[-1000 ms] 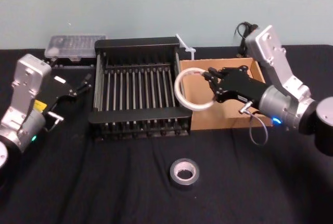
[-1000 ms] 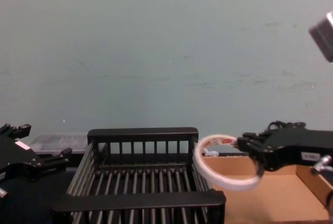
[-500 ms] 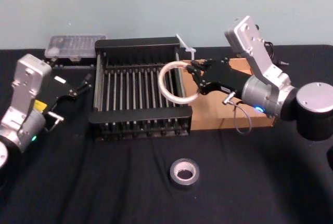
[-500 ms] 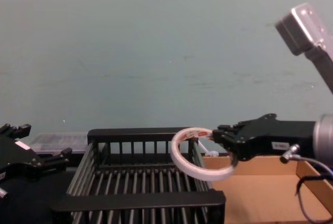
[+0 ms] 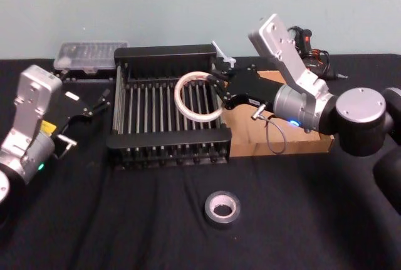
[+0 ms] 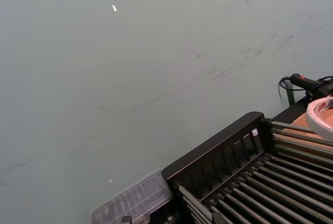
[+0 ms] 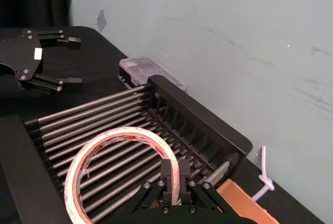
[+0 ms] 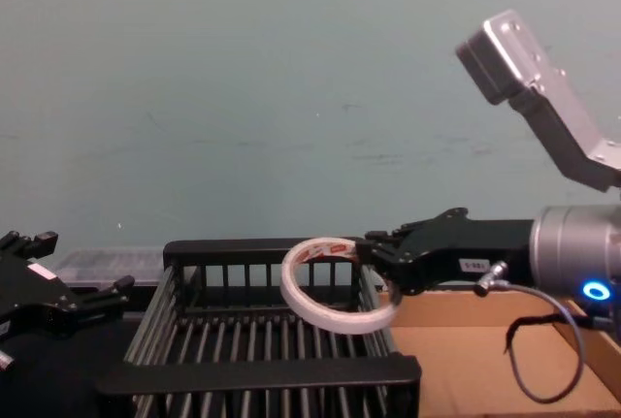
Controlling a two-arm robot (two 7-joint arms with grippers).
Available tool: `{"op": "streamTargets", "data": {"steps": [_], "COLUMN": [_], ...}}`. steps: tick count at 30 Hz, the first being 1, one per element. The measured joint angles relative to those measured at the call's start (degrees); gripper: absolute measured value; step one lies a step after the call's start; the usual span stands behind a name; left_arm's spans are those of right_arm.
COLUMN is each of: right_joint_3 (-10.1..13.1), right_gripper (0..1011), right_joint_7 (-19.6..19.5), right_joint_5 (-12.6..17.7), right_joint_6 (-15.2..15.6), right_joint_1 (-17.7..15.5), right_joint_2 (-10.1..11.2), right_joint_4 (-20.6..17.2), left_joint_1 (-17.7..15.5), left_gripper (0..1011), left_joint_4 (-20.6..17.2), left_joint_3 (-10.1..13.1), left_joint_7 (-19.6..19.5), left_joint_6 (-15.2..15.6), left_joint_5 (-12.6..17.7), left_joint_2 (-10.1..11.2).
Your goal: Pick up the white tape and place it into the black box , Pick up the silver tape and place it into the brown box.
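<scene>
- Holding the white tape (image 5: 198,97) by its right edge, our right tool (image 5: 220,89) is clamped on the roll and reaches in from the right, over the right half of the black box (image 5: 164,53).
- From the chest view we see the white tape (image 8: 325,284) tilted and raised above the bars, level with the black box's (image 8: 264,249) back rim, touching nothing but the right tool (image 8: 372,259).
- From the right wrist view, we see the tool's fingers (image 7: 167,174) pinch the wall of the roll, one inside the ring and one outside, with reddish marks along the inner core of the white tape (image 7: 120,159) and the bars of the black box (image 7: 200,123) beneath.
- Beside the black box on its right, we see the brown box (image 5: 313,140) touching it, partly covered by the right arm.
- We find the silver tape (image 5: 222,208) lying flat on the black counter (image 5: 125,220), in front of the black box and well apart from both tools.
- Our left tool (image 5: 88,108) hangs with its fingers spread wide at the left of the black box, gripping nothing.
- Behind it, we see a clear plastic case (image 5: 89,54) against the black box's back left corner.
</scene>
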Motion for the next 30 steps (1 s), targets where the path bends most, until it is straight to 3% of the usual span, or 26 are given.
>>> {"op": "streamTargets", "data": {"steps": [12, 27, 30], "right_joint_3": [-0.88, -0.88, -0.86], "right_gripper": [90, 90, 143], "right_joint_7": [-0.06, -0.15, -0.15], "right_joint_5": [-0.26, -0.27, -0.27], "right_joint_6": [-0.54, -0.54, -0.53], "right_joint_1": [2.04, 2.01, 1.99], "right_joint_2": [-1.55, -1.53, -1.52], "right_joint_4": [2.97, 2.91, 2.86], "left_joint_1": [0.0, 0.0, 0.0], "left_gripper": [1001, 1001, 1002], "left_joint_4": [0.0, 0.0, 0.0], "left_joint_3": [0.0, 0.0, 0.0], "left_joint_7": [0.0, 0.0, 0.0], "left_joint_6": [0.0, 0.0, 0.0], "left_joint_5": [0.0, 0.0, 0.0], "left_joint_2": [0.0, 0.0, 0.0]}}
